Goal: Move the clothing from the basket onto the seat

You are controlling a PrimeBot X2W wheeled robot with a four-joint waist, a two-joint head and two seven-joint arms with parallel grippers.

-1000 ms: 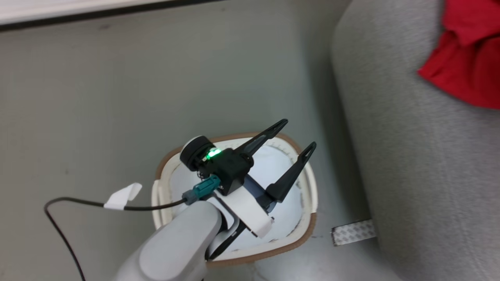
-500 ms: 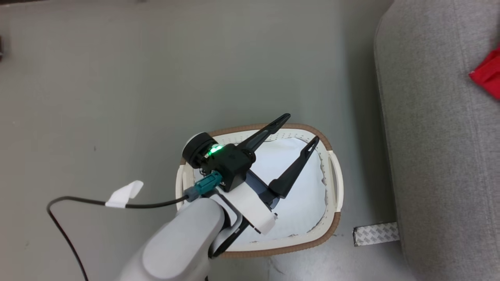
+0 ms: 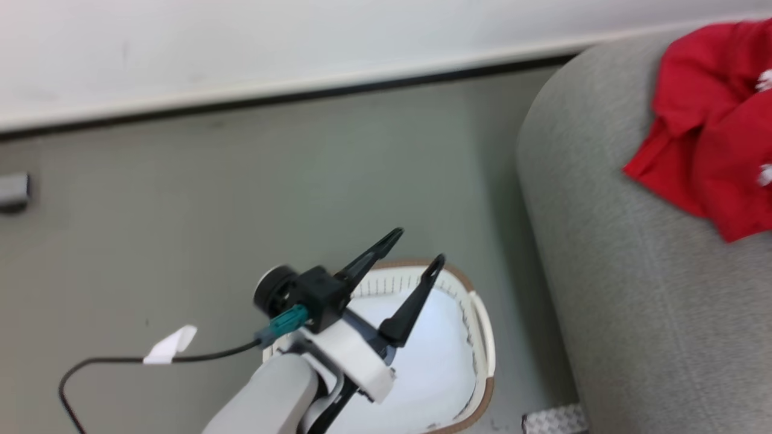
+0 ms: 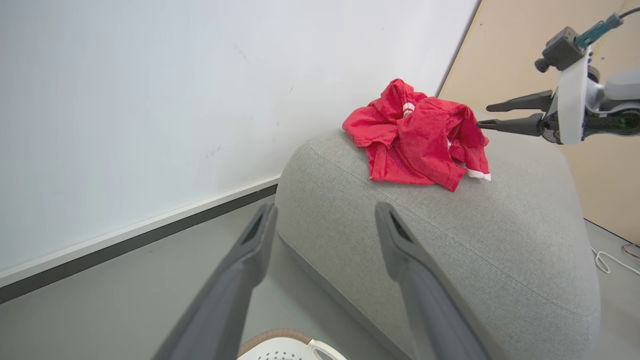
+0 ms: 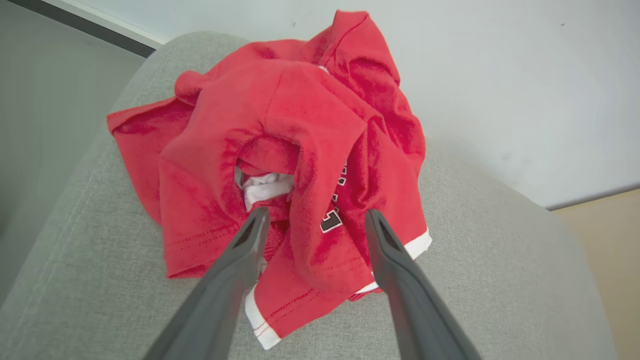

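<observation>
The red clothing (image 5: 280,125) lies in a crumpled heap on the light grey seat (image 5: 500,260), white trim showing at its hem. My right gripper (image 5: 316,216) hovers just over the heap, open, its fingers apart with nothing pinched. From the left wrist the clothing (image 4: 420,135) rests on top of the seat (image 4: 475,230), with the right gripper (image 4: 485,116) beside it. My left gripper (image 3: 416,247) is open above the white basket (image 3: 482,337), which shows a white inside. The clothing (image 3: 711,138) sits on the seat (image 3: 633,271) at the far right.
A white wall with a dark baseboard (image 3: 301,96) runs behind the grey floor. A strip of tape (image 3: 552,419) lies by the sofa's foot. A black cable with a white tag (image 3: 169,346) trails from my left wrist. A tan panel (image 4: 525,50) stands behind the sofa.
The head camera has swung, so the wall and more of the red heap have come into view. My left gripper stays open over the basket. The right gripper's jaws have come apart.
</observation>
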